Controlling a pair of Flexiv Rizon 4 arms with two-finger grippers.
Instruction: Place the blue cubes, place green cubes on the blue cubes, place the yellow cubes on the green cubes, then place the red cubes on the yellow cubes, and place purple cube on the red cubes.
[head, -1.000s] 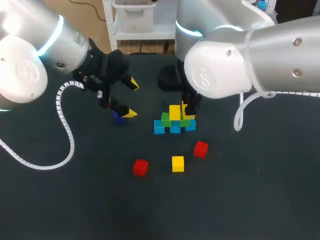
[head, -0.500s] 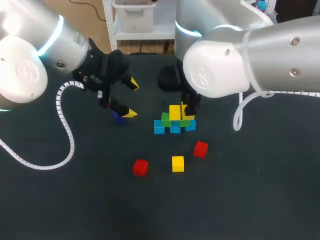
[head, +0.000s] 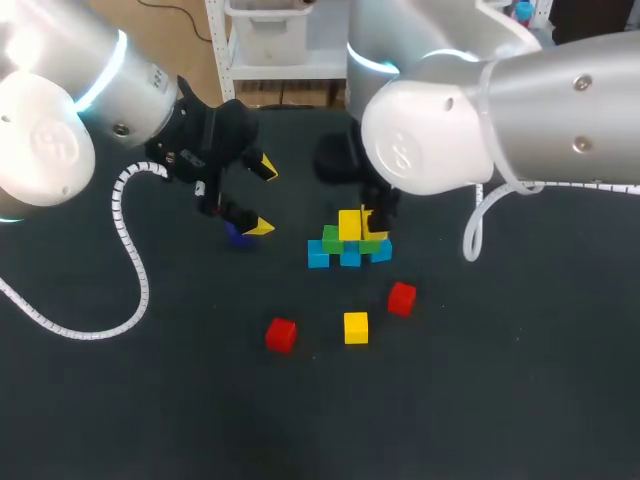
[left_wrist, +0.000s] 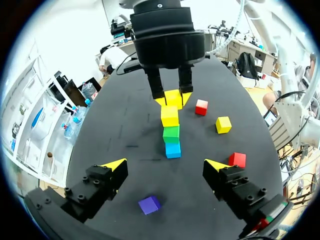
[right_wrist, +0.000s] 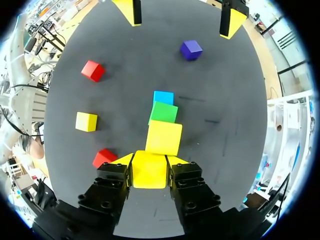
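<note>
Black table (head: 500, 400), right jaws clenched on yellow cube (right_wrist: 150, 170) at the stack (head: 348, 247), left jaws released over purple cube (left_wrist: 149, 204)

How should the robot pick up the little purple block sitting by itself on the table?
Pinch the purple cube by two opposite flat sides, coming straight down from above. It lies flat and alone, so every side is free. The open left hand hangs just above it; a small twist would probably line its fingers up.
</note>
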